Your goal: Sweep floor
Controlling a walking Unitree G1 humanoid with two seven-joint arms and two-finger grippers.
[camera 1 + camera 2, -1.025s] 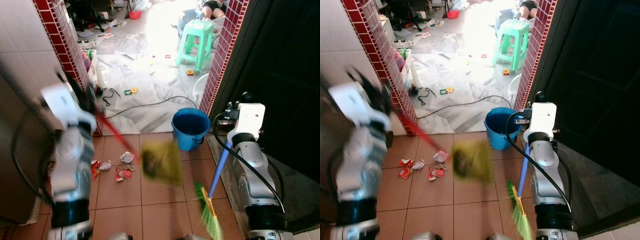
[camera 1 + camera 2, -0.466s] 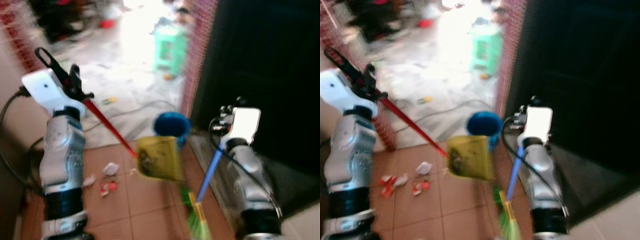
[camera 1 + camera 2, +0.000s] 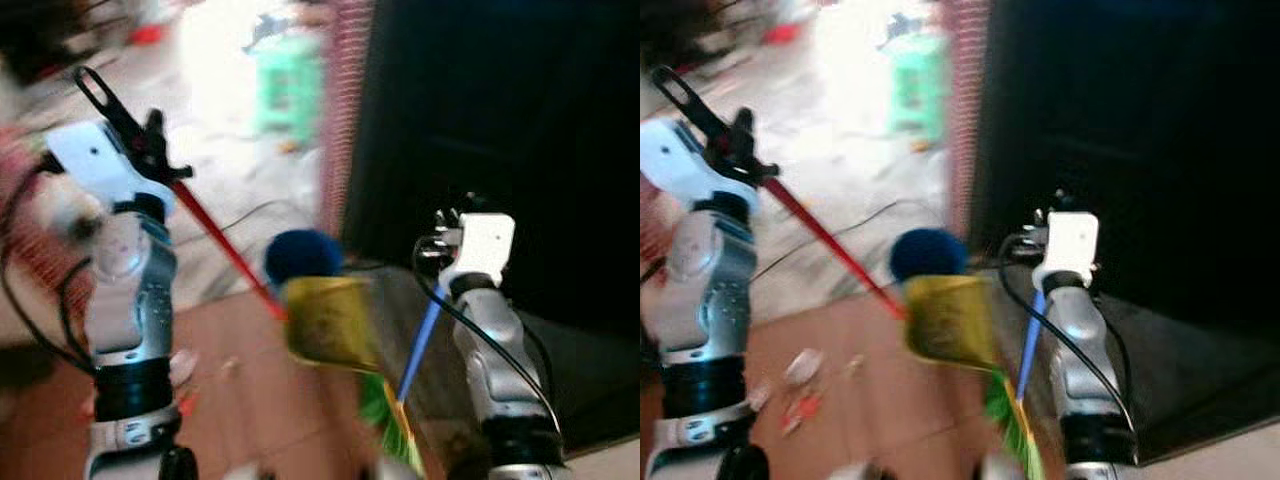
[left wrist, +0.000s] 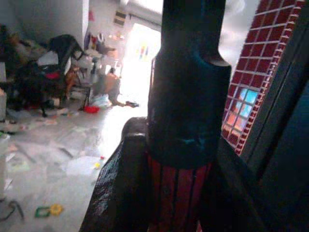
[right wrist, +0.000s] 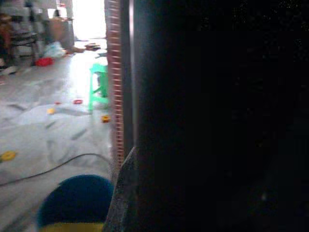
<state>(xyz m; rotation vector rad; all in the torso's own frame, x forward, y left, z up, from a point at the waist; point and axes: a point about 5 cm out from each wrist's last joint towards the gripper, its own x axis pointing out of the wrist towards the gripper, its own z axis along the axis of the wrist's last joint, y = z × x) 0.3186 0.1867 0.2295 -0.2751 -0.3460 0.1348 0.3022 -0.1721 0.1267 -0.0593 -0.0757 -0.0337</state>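
Left hand [image 3: 150, 165] raised, fingers pinched on the top of the red handle [image 3: 215, 240]; yellow dustpan [image 3: 330, 322] hangs off its lower end, clear of the floor, just in front of the blue bucket [image 3: 303, 256]. Right hand [image 3: 450, 240] at the broom [image 3: 415, 345] shaft, finger state cannot tell; green bristles [image 3: 385, 420] low. Judgement: both tools light, stiff, long-levered, prone to swing; grip nearer mid-shaft for control; paper scraps [image 3: 800, 365] on tiles light, easily scattered.

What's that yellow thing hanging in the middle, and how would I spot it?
Start at the blue bucket by the dark doorway. Just in front of it hangs a yellow dustpan on a long red handle running up to the left gripper. The neighbouring green broom has a blue stick.
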